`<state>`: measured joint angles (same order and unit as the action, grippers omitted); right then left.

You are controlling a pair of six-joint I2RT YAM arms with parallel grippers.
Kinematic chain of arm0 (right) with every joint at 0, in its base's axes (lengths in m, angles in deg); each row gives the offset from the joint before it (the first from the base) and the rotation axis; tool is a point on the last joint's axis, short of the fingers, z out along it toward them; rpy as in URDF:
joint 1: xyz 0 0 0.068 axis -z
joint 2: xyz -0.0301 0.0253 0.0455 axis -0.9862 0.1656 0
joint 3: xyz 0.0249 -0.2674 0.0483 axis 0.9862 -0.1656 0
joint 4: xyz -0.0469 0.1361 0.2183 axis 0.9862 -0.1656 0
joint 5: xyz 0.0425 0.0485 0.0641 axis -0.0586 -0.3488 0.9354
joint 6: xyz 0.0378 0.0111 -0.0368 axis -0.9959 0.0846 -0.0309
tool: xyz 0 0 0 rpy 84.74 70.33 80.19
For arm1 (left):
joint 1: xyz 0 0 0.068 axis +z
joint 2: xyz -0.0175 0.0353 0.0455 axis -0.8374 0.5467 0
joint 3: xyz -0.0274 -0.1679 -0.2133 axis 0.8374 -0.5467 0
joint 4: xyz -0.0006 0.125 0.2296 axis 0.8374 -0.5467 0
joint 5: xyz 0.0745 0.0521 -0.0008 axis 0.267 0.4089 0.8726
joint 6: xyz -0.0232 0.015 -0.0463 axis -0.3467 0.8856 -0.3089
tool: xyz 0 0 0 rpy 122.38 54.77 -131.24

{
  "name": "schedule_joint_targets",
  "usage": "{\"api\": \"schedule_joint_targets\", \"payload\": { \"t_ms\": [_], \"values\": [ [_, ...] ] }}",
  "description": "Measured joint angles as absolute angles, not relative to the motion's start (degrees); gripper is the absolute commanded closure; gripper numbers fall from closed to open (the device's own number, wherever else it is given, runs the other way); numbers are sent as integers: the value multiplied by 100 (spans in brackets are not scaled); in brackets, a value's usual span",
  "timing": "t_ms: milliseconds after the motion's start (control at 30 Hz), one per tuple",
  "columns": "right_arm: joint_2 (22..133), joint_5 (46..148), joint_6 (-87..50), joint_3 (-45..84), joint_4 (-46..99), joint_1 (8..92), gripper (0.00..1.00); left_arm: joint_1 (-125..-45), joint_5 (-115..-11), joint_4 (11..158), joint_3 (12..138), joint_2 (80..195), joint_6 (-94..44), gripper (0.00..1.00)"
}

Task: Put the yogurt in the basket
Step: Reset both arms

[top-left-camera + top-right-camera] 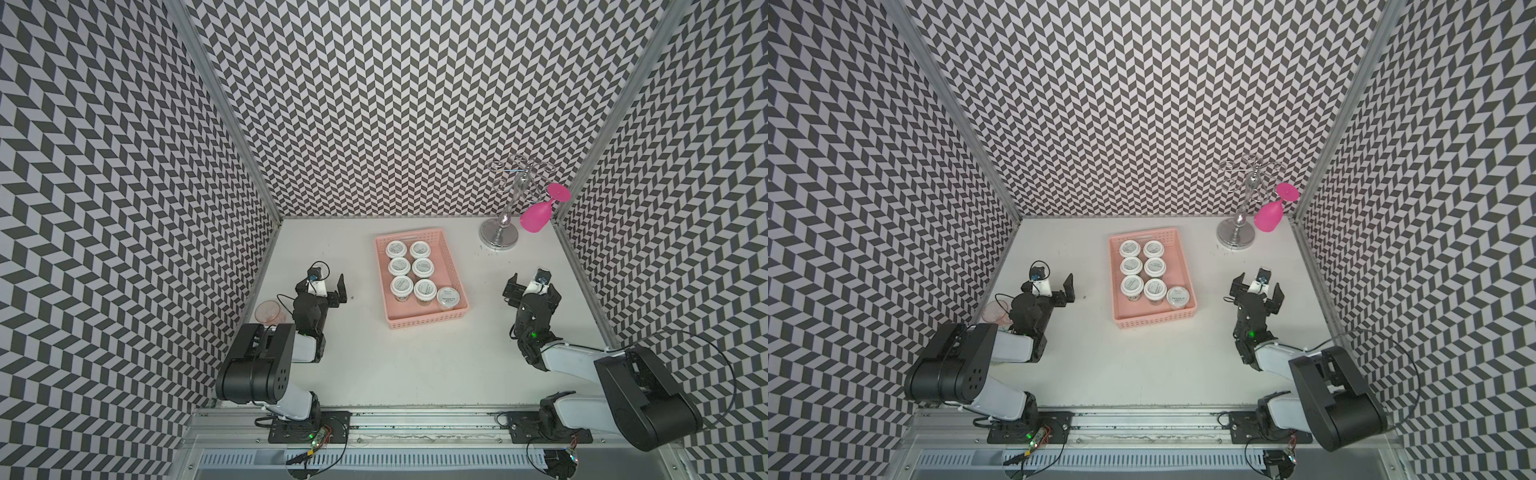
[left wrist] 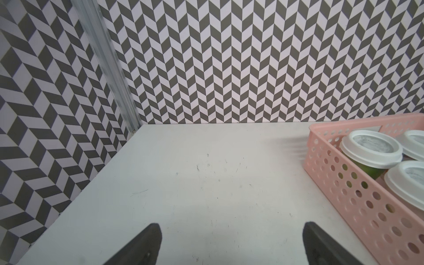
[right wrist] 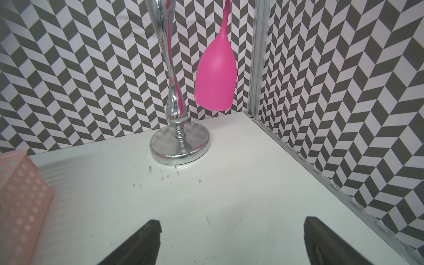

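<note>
Resting inside the basket (image 1: pixel 424 322), all seven yogurt tubs (image 1: pixel 400 266) stand upright: six in two columns, one at its 5 o'clock corner. Left hand (image 1: pixel 326 286), at 9 o'clock of the basket, and right hand (image 1: pixel 532 289), at 3 o'clock, are both released, grasping nothing.

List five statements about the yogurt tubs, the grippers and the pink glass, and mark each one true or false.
1. All seven yogurt tubs sit inside the basket. True.
2. The left gripper holds a tub. False: its fingers stand apart with nothing between them.
3. The pink wine glass hangs upside down from the chrome rack. True.
4. The clear cup is in the basket. False: it stands on the table, well apart from the basket.
5. The right gripper is shut. False: it is open over bare table.
</note>
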<state>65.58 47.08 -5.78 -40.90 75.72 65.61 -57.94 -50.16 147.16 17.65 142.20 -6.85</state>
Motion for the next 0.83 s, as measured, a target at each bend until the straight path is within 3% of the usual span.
{"api": "schedule_joint_targets", "payload": {
  "t_ms": [833],
  "values": [
    [6523, 5642, -403, -4335, 8202, 6990, 0, -5794, -4965, 14873, 1765, 14220, -706, 0]
  ]
}}
